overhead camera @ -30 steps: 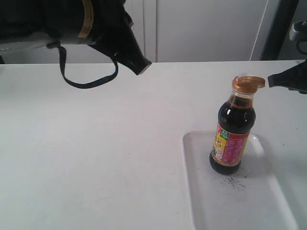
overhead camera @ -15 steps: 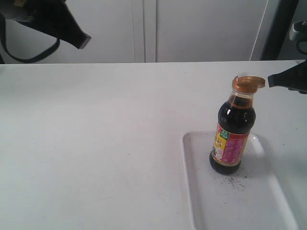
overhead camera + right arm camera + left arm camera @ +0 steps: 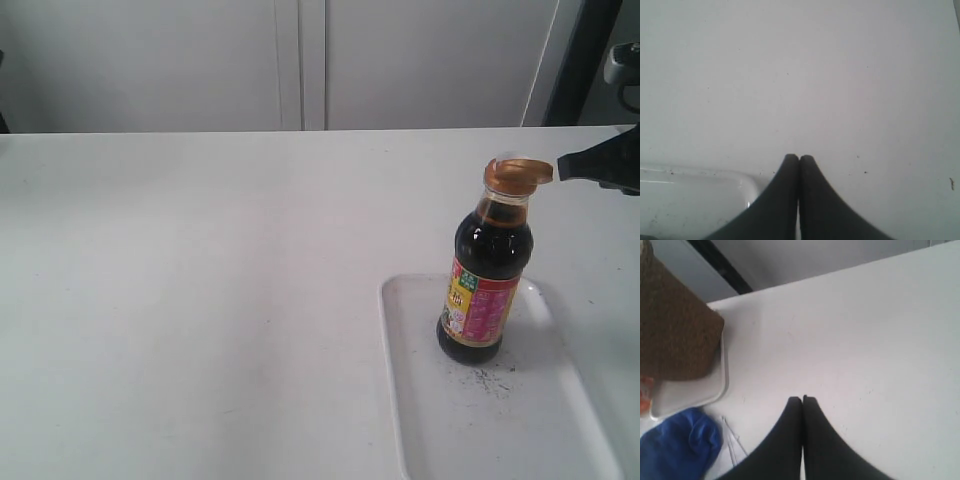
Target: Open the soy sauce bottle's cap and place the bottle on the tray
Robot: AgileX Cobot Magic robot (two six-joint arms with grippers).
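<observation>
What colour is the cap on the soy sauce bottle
Golden-bronze; the cap on the soy sauce bottle shows best in the exterior view.

Bottle label: the soy sauce bottle [image 3: 487,275] carries a red, yellow and green label [image 3: 478,304]; its printing is too small and blurred to read.
Label top: small green patch at 12 o'clock on the label, characters unreadable.
Cap: the cap [image 3: 517,176] shows no legible marking.
Other surfaces: no readable text, numbers or signs.
</observation>
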